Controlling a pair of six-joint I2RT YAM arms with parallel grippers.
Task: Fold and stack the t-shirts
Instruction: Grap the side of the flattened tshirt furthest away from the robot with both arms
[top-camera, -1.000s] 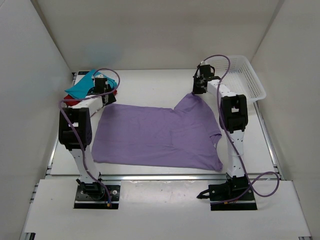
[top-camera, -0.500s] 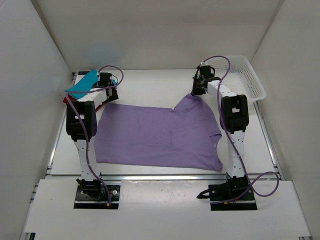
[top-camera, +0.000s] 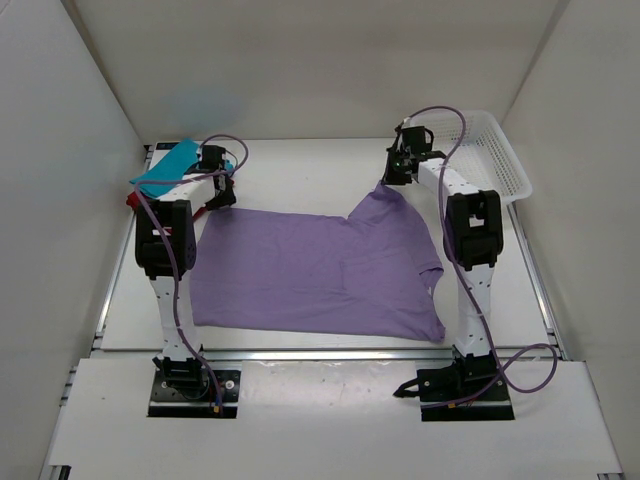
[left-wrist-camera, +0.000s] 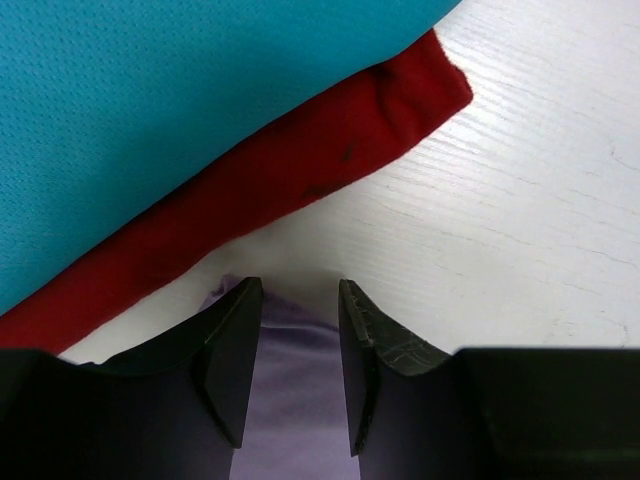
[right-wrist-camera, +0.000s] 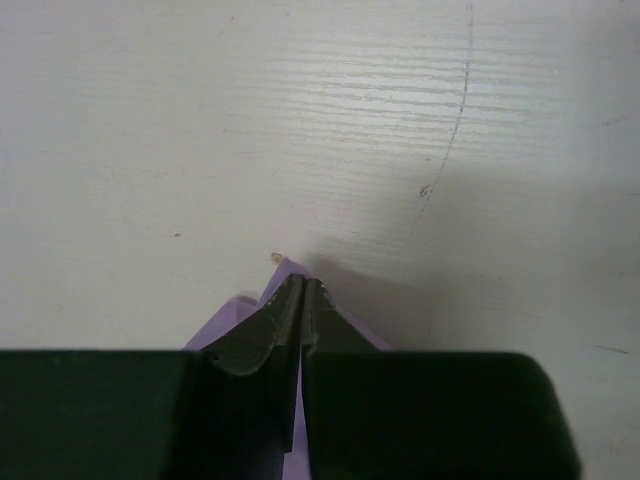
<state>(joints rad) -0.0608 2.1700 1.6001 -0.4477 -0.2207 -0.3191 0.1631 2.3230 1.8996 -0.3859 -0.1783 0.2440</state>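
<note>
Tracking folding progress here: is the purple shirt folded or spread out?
Spread out. The purple shirt lies flat and wide across the table, not doubled over; the right fingers pinch its far corner.

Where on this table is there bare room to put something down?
Bare: the far strip of table behind the lavender shirt, and the patch right of that shirt, nearer than the white basket. Crowded: the far left corner, where the teal shirt lies on the red shirt.
</note>
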